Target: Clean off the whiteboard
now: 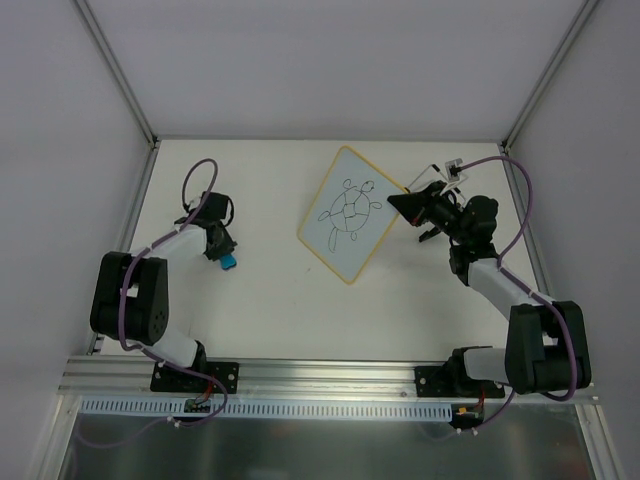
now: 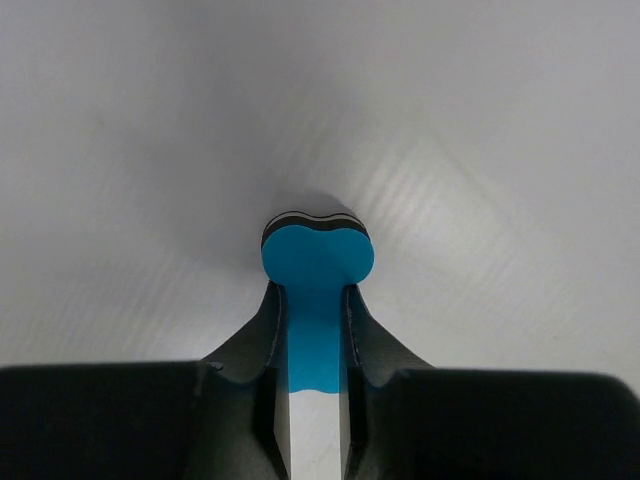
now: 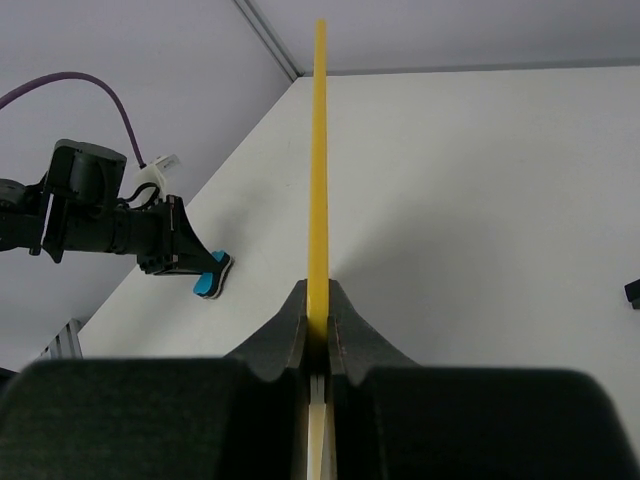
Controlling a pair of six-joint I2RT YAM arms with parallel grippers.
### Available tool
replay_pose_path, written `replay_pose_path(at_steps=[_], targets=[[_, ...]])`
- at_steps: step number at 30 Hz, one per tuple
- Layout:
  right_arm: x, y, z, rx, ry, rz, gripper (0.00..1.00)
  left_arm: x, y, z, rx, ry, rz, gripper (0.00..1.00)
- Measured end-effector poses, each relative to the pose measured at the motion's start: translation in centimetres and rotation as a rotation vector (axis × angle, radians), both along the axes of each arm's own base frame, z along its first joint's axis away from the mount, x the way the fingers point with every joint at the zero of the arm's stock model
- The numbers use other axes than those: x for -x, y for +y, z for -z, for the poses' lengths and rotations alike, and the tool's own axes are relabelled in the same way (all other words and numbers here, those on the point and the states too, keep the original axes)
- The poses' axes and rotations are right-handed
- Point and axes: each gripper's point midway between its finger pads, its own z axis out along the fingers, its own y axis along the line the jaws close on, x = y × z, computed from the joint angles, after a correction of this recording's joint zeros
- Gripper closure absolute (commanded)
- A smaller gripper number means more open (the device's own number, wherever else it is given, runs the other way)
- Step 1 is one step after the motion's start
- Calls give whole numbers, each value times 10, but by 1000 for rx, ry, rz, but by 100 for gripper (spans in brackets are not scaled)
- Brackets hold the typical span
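While the whiteboard point(image 1: 347, 248) is clamped by the right gripper point(image 3: 318, 312) and the eraser point(image 2: 317, 255) pinched by the left gripper point(image 2: 315, 305), carriage to the drawing point(image 1: 350, 208) is judged due.

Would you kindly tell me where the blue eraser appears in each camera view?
Top external: the blue eraser sits left of centre, at the tip of the left gripper.
Left wrist: the eraser fills the centre, pinched between the fingers.
Right wrist: the eraser is at lower left, left of the edge-on whiteboard.
Shared landmark: the left gripper holding it, visible in every view.
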Motion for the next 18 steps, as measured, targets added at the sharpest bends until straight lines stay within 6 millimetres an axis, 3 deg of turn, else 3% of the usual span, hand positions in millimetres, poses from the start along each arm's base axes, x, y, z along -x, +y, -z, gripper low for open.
replay_pose_path(at_steps=[4,13,18], targets=[[0,1,1,-2,5,-3,100,-13,-42,-20,11,-65,174,100],[4,9,4,5,23,-23,100,-54,-188,-135,168,-492,650,100],[5,12,4,7,28,-30,100,-58,-233,-168,225,-662,835,100]])
